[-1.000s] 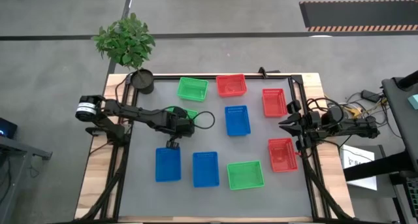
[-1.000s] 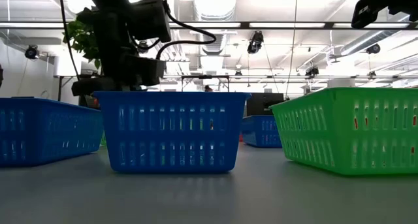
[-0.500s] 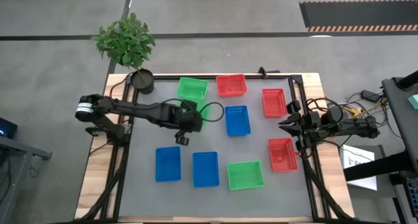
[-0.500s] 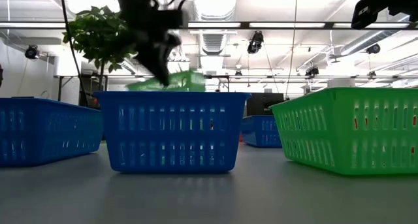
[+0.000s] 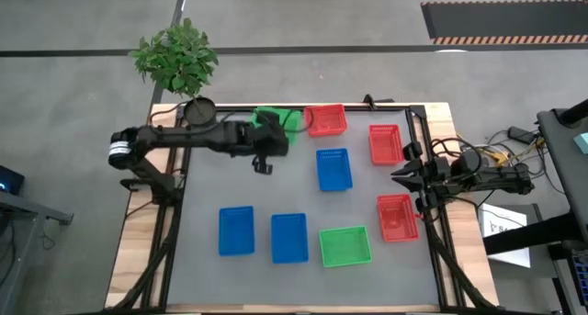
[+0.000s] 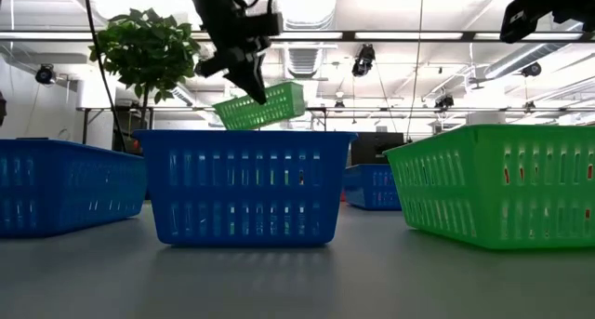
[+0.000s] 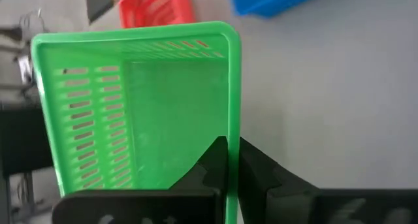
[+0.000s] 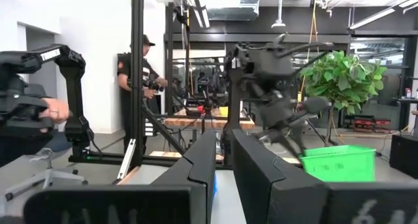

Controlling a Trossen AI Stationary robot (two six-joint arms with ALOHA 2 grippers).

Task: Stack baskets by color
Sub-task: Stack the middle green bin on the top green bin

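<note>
My left gripper (image 5: 264, 142) is shut on a green basket (image 6: 260, 107) that hangs in the air over the table's far left part, close to a red basket (image 5: 325, 119). In the high view this basket (image 5: 276, 124) covers the spot below it. On the table stand a blue basket (image 5: 333, 168), two blue ones (image 5: 236, 230) (image 5: 289, 237) near the front, another green one (image 5: 344, 245), and three red ones (image 5: 386, 143) (image 5: 397, 216). My right gripper (image 5: 406, 174) waits open at the right edge. My left gripper pinches one long side wall of the green basket at its rim (image 7: 229, 129), one finger (image 7: 210, 164) inside the basket and one (image 7: 256, 168) outside. The fingers slant down from the table's left. The basket is lifted clear and tilted.
A black plant pot (image 5: 200, 113) with a leafy plant (image 5: 175, 56) stands at the far left corner, close to my left arm. Black frame rails (image 5: 432, 214) run along the table's sides. A person (image 8: 136, 87) stands in the room beyond.
My left gripper has risen and swung toward the table's far edge, carrying the green basket. The basket, on the table beside the middle blue one a second ago, now hangs clear and tilted near the far red basket.
</note>
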